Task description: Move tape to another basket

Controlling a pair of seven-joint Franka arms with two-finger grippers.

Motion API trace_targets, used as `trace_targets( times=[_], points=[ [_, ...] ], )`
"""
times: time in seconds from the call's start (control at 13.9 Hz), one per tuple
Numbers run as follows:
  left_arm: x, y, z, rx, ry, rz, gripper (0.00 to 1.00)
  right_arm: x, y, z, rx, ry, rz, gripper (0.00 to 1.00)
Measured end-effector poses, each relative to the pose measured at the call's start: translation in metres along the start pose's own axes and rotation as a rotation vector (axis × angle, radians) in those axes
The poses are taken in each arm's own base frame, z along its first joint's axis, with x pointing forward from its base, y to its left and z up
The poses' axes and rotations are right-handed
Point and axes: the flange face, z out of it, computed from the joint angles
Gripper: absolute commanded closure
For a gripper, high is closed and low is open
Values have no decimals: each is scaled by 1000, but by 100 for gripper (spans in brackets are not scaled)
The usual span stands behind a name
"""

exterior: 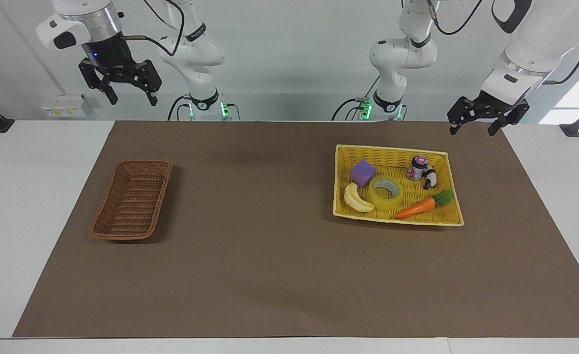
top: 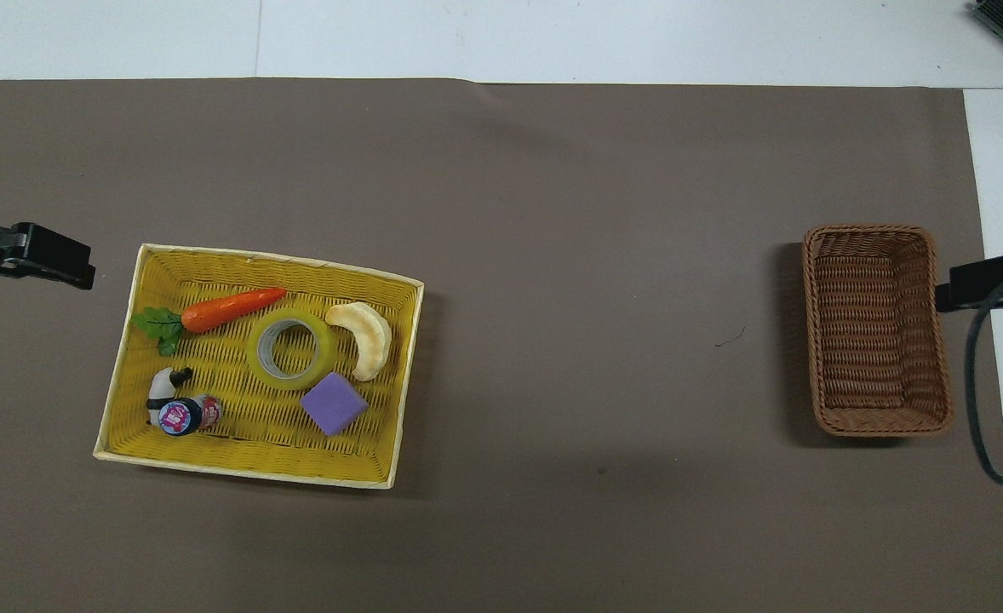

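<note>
My left gripper (exterior: 474,127) hangs with jaws spread, empty, above the table's edge near the yellow tray (exterior: 454,196). My right gripper (exterior: 127,96), likewise spread and empty, waits high. The tape (exterior: 386,193) lies in the tray; the brown basket (exterior: 132,199) stands well apart.

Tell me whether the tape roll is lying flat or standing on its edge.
Lying flat. The tape rests on one face in the yellow basket, its whitish core opening facing up, between the banana and carrot.
</note>
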Motion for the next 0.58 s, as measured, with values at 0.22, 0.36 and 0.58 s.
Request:
trace_targets(
  times=[0.22, 0.36, 0.58],
  points=[
    [-4, 1, 2, 1, -7, 3, 0, -1, -3, -1, 0, 3, 2, 0],
    [-6, 1, 4, 1, -13, 3, 0, -2, -4, -2, 0, 3, 4, 0],
    [-9, 1, 6, 1, -18, 10, 0, -2, -5, -2, 0, 3, 3, 0]
  ],
)
